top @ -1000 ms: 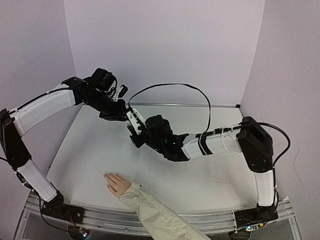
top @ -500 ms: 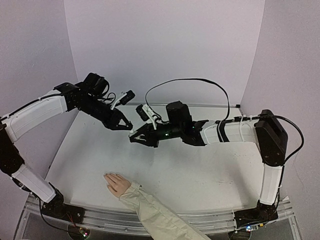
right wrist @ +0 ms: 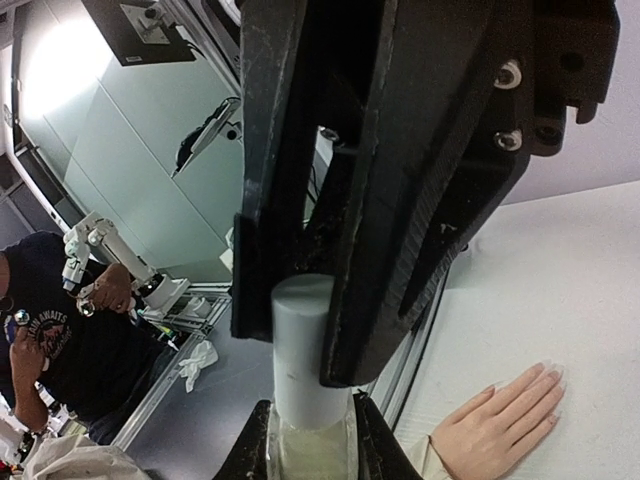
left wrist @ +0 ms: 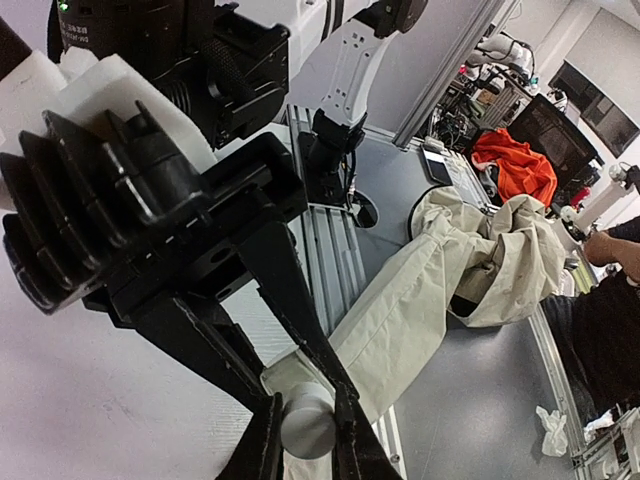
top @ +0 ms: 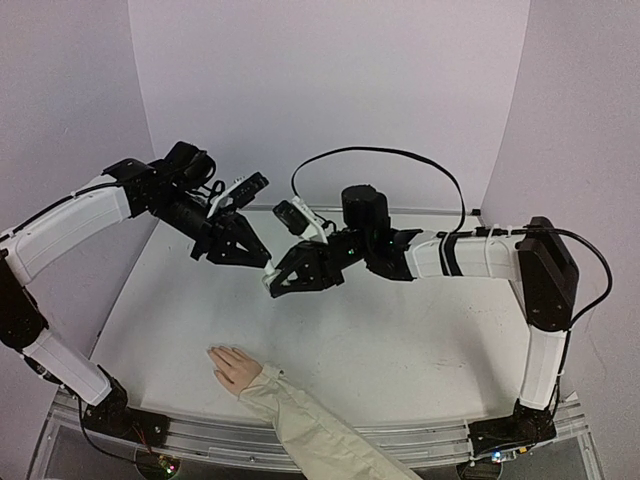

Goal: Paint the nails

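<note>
While the left gripper (left wrist: pixel 305 442) pinches the cap (right wrist: pixel 300 340) and the right gripper (top: pixel 273 284) pinches the bottle (right wrist: pixel 312 452), the nails (top: pixel 213 352) lie well below, by the table's (top: pixel 400 350) near edge, pointing far-left.

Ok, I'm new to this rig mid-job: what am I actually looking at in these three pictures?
Two robot arms are bolted at the near edge of a white table. The wide picture looks down from above and behind them. The other two come from a camera on each wrist, so each shows its own fingers close up. On the table lies a pale pink mannequin hand in a cream sleeve; its nails are pale. Above the table the arms meet: the left gripper and the right gripper are both shut on a small white bottle, one at each end.
</note>
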Available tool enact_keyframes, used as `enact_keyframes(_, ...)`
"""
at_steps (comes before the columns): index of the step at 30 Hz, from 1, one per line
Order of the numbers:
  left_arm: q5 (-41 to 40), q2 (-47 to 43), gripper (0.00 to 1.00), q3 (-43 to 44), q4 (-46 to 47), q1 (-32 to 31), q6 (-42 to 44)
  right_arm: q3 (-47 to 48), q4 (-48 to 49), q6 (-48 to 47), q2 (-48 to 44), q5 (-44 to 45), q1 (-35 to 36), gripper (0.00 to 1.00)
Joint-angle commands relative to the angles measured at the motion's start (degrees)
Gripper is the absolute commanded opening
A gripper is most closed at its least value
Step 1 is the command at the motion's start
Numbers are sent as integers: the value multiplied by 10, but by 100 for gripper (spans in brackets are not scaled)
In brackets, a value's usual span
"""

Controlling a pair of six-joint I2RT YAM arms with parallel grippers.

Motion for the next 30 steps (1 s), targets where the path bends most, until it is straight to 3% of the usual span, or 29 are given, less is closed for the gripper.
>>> enact_keyframes(1,-53,32,1,24,-6,-19,-12,38,164,5,-100,10,14,0)
enact_keyframes(4,-96,15,25,19,39,-4,-74,-10,162,-17,-120,62,-6,0)
enact_keyframes(7,-140,-58,53,-64,165,19,-143,-54,144,-54,-137,139,-23,0)
enact_keyframes(9,-169,-122,66,-122,249,37,-199,-67,101,-97,-147,223,-27,0)
enact_keyframes(13,-274,-189,77,-192,341,51,-324,-71,37,-158,-156,458,-27,0)
enact_keyframes(18,-436,-199,80,-197,354,51,-563,-44,10,-190,-125,814,16,0)
enact_keyframes(21,-468,-199,83,-200,376,46,-689,-11,6,-220,-88,980,54,0)
enact_keyframes(24,-523,-190,87,-192,397,14,-713,26,-6,-249,-56,1033,74,0)
enact_keyframes(30,-582,-176,88,-187,447,-23,-648,55,-21,-241,-34,974,88,0)
